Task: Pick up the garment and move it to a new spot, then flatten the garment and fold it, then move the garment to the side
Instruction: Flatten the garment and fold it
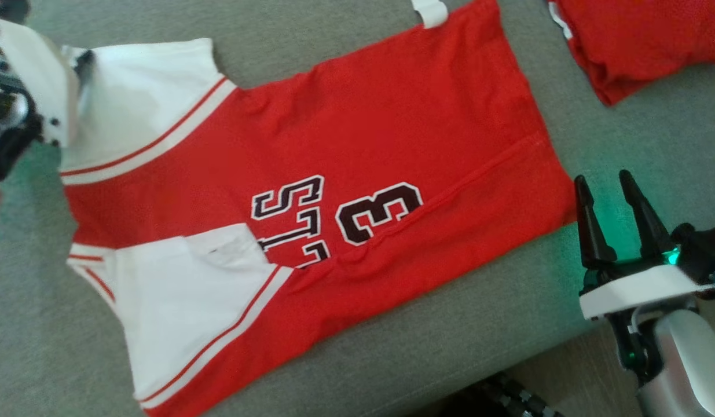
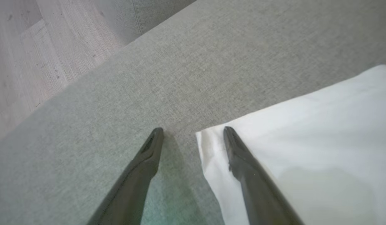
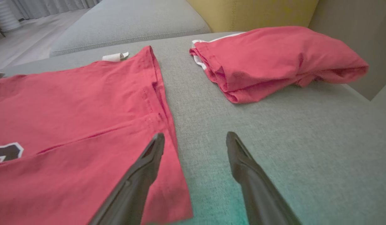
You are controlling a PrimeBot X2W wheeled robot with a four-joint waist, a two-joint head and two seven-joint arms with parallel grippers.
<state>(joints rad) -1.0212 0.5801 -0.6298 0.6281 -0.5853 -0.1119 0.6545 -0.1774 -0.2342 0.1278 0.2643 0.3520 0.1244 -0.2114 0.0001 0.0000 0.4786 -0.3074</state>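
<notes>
Carrying everything: a grey fabric sofa seat, with wooden floor past its edge in the left wrist view.
Jersey: a red jersey lies spread flat across the middle of the seat. Its hem is toward the robot's right, its white sleeves toward the left, and a long crease runs along the near side.
Folded red garment: a second red piece, bundled and folded, sits well apart from the jersey at the far right of the seat.
Sleeves: the far sleeve is laid out flat, and the near sleeve is folded in over the chest lettering.
Right tool: fingers apart and holding nothing, just beside the near hem corner. In its wrist view one finger is over the hem and the other over bare seat.
Left tool: fingers apart and empty, straddling the far sleeve's corner. Contact cannot be judged.
Number 3: dark with a white outline, beside partly covered letters.
Label tag: white, at the far hem edge.
</notes>
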